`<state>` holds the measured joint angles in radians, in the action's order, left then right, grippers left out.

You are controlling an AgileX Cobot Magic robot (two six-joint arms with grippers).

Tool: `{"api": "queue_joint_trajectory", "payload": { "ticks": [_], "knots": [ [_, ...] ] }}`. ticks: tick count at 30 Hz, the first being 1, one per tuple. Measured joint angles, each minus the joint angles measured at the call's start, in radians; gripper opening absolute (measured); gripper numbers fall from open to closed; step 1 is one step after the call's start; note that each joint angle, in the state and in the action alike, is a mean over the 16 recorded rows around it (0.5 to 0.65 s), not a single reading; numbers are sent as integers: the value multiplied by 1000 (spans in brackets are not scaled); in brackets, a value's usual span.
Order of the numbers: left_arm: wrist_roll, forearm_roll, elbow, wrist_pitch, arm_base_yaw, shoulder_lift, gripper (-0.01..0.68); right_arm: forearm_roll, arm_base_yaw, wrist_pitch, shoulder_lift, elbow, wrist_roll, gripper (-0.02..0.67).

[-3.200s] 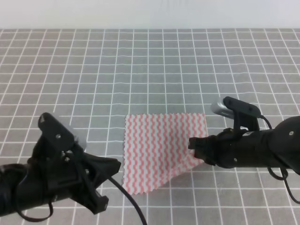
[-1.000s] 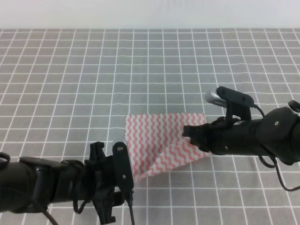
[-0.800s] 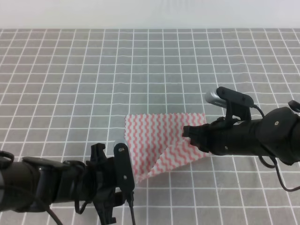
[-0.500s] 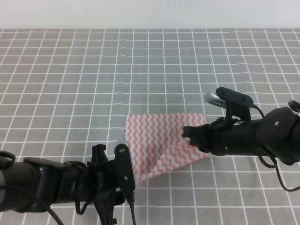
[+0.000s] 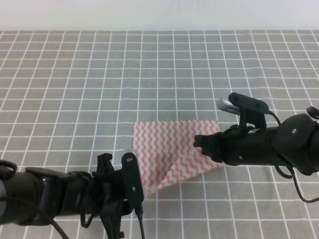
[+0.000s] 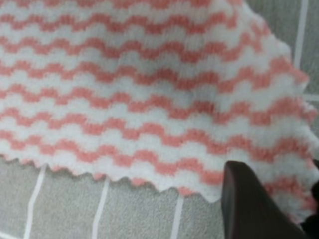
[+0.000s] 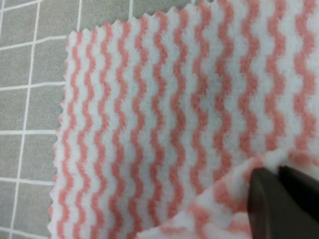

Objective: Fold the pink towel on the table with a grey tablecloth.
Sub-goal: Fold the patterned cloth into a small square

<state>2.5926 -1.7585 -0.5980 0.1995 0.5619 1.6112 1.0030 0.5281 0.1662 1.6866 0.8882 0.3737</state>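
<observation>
Pink towel (image 5: 172, 152) is spread on the table with a grey tablecloth (image 5: 159, 74); its near-right corner is pinched shut by the right gripper (image 5: 199, 142). At its near-left corner, the left gripper (image 5: 130, 180) grip cannot be told; uneven lifting could skew the fold.

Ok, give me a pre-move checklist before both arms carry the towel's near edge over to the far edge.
1. Right tool shut on the pink towel: ok; its corner is lifted and the right wrist view shows the fingers closed on cloth.
2. Left tool gripping the near left corner: cannot tell; it sits at that corner, but its wrist view shows only one finger over the edge.
3. Far edge lying flat on the table with a grey tablecloth: ok.
4. Both near corners lifted evenly: not ok; only the right side is visibly raised.
5. Grey cloth beyond the far edge bare: ok.
</observation>
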Motion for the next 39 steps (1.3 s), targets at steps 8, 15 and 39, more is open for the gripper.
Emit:
{"api": "queue_joint_trajectory", "payload": {
  "ticks": [8, 15, 39],
  "knots": [
    [-6, -2, 0, -17, 0, 0, 79, 0, 0, -1, 0, 0, 2, -14],
    [-37, 2, -3, -24, 0, 1, 29, 0, 0, -1, -2, 0, 3, -14],
    [-405, -13, -92, -92, 1, -5, -2, 2, 1, -26, 4, 0, 2, -14]
  ]
}}
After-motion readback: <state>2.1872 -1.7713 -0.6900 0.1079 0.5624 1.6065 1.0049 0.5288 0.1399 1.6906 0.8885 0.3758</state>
